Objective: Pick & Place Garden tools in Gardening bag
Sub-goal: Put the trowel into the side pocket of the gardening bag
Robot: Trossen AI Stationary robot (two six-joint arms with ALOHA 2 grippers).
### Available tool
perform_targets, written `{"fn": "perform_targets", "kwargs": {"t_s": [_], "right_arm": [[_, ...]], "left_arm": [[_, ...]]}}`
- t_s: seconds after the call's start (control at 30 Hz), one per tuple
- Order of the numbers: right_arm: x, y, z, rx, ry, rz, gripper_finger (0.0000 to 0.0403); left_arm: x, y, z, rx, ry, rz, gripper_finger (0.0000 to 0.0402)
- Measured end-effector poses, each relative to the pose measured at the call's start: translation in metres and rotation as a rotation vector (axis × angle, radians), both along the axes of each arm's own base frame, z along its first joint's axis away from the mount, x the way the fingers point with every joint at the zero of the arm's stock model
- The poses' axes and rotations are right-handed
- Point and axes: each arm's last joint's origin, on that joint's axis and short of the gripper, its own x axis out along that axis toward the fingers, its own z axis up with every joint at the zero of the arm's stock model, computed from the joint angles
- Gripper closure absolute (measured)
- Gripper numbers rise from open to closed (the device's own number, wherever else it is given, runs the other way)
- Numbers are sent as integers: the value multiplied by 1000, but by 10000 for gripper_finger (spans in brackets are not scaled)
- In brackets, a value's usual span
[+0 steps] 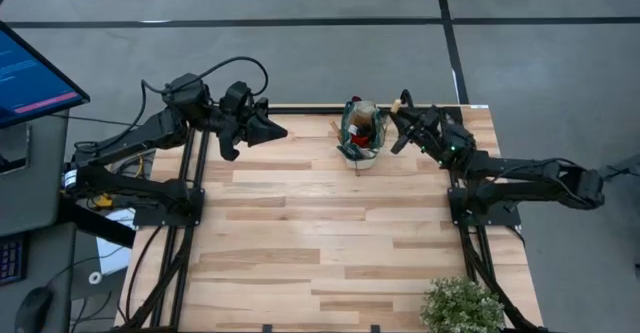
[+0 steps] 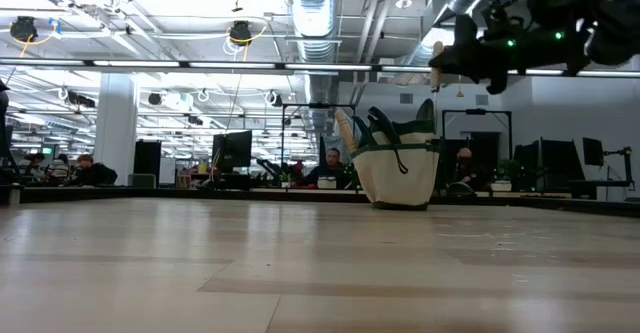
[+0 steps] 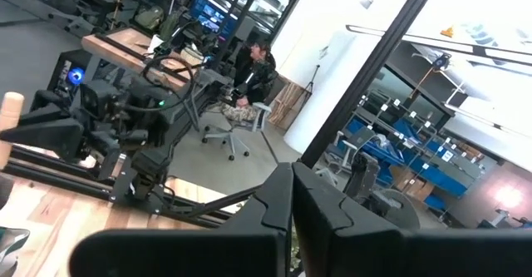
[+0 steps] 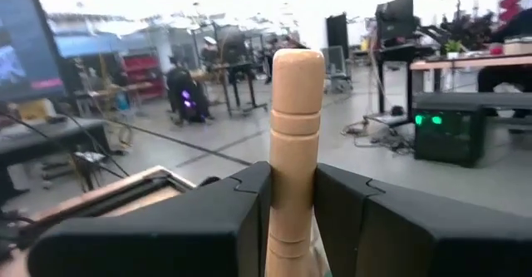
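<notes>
The beige gardening bag (image 1: 362, 133) with dark green trim stands upright on its base at the table's far middle; it also shows in the low view (image 2: 400, 173). A wooden handle (image 2: 345, 128) and something red (image 1: 375, 128) stick out of its top. My right gripper (image 1: 402, 115) hovers just right of the bag, above its height, and is shut on a light wooden tool handle (image 4: 295, 102). The tool's head is hidden. My left gripper (image 1: 272, 130) is shut and empty, in the air left of the bag; its fingers meet in the left wrist view (image 3: 291, 215). My right gripper pinches the wooden handle (image 4: 295, 156) between its two fingers (image 4: 241, 202), some way below the handle's rounded free end (image 4: 298, 61). The handle stands across the fingers and its free end sticks up above them. The tool is lifted clear of table and bag.
A leafy green potted plant (image 1: 462, 308) stands at the table's near right corner. The wooden tabletop (image 1: 320, 233) stretches bare between the bag and the near edge. A monitor (image 1: 30, 78) and desk stand off the table's left side. People sit in the room beyond.
</notes>
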Motion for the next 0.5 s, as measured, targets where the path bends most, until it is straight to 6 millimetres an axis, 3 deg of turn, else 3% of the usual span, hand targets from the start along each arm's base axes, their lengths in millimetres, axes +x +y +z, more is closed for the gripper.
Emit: {"fn": "perform_targets", "kwargs": {"t_s": [0.23, 0.5], "right_arm": [[-12, -4, -12, -21, -45, 16, 345], [-4, -11, -26, -3, 13, 69, 345]], "left_arm": [[1, 1, 0, -3, 2, 7, 394], [1, 1, 0, -3, 1, 8, 394]]}}
